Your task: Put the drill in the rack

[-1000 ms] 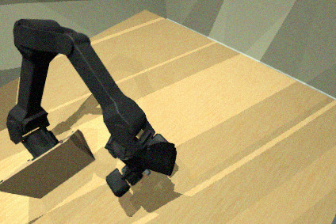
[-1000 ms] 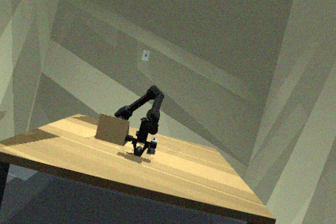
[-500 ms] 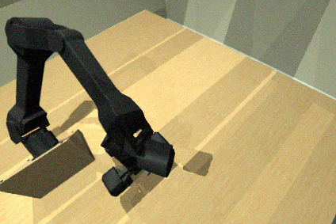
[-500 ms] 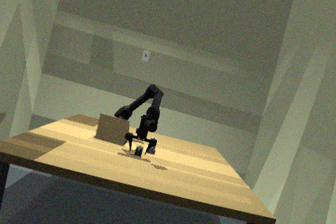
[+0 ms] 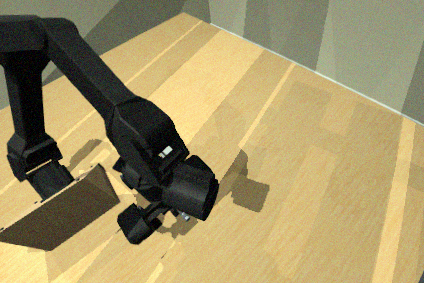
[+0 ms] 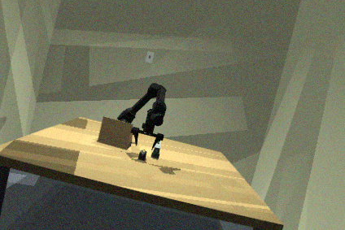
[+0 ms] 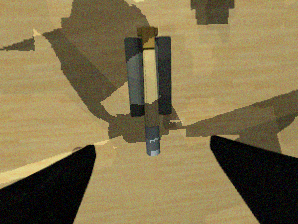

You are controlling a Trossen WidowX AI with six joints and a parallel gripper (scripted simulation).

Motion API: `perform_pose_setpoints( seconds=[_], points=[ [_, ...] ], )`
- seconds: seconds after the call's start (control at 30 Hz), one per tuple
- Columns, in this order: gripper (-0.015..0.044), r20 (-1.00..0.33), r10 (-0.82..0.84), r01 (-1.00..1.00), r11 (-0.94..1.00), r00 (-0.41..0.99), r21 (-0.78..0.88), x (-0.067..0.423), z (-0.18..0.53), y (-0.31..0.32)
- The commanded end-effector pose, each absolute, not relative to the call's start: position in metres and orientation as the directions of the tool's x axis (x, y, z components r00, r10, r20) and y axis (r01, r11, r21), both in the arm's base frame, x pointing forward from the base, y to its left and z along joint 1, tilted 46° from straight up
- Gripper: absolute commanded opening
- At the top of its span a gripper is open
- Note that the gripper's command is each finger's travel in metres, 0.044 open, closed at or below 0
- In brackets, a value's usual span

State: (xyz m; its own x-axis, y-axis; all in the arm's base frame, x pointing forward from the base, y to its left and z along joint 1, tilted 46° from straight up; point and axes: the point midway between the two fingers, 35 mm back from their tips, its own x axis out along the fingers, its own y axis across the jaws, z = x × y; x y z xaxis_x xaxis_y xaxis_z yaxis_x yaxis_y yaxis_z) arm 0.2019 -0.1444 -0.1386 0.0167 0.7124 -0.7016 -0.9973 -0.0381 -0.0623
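In the wrist view the rack shows as two dark grey bars lying side by side on the wooden table. The drill, a thin tan rod with a grey tip, lies lengthwise between the bars, its tip sticking out toward me. A small brown piece sits at the rack's far end. My gripper is open wide and empty, its black fingers on either side just above the drill's tip. The drill tip peeks out under the wrist in the top view. I cannot make out the key.
A brown slanted block stands on the table beside the arm's base, left of the gripper. The wooden table stretches away to the right, with grey walls behind it.
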Motion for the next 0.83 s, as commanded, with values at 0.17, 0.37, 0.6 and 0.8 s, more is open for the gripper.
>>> perform_pose_setpoints(
  seconds=[0.17, 0.37, 0.6, 0.8],
  points=[
    [0.044, -0.724, 0.689, -0.996, -0.075, -0.02, -0.044, 0.212, -0.132, -0.139],
    [0.044, -0.778, 0.626, -0.986, -0.159, -0.058, -0.055, 0.246, -0.117, -0.115],
    [0.044, -0.835, 0.549, -0.972, -0.208, -0.026, -0.107, 0.287, -0.098, -0.09],
    [0.044, -0.877, 0.48, -0.959, -0.23, 0.035, -0.164, 0.323, -0.075, -0.065]
  ],
)
